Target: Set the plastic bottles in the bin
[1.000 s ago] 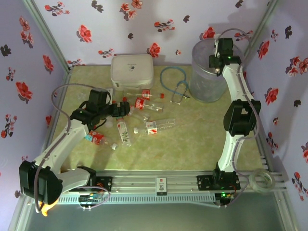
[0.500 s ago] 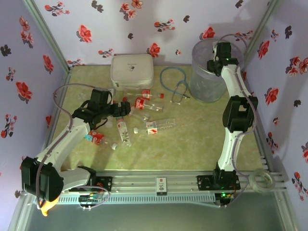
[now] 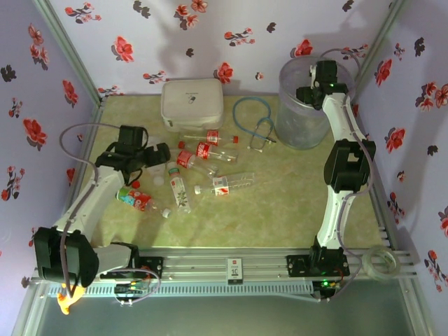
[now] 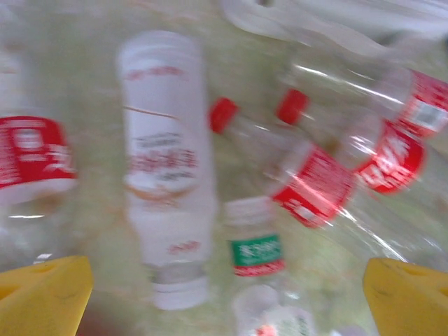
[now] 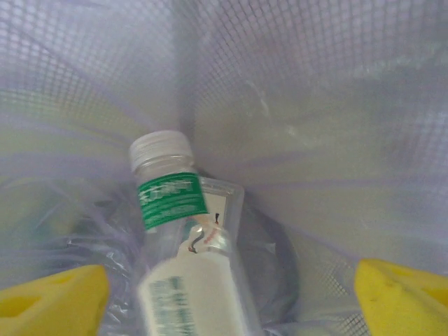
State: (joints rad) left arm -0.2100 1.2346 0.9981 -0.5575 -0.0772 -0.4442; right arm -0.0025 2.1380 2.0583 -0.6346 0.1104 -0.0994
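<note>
1 btl (image 5: 180,231) is seen lying in bin (image 3: 302,112), far-right corner of counter (image 3: 280,192). Right claw (image 5: 227,297) is spread wide above it, nothing held. Rest of btls (image 3: 199,150) are piled left-centre, not yet binned. Left claw (image 4: 224,294) is held wide open over them, empty.

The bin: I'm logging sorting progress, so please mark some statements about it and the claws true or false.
1. A green-labelled bottle lies inside the bin. True.
2. The right claw is clamped on a bottle. False: it is open, gripping nothing.
3. The left claw hangs open above loose bottles. True.
4. The white case sits in the bin. False: it stands on the table, apart from it.
</note>
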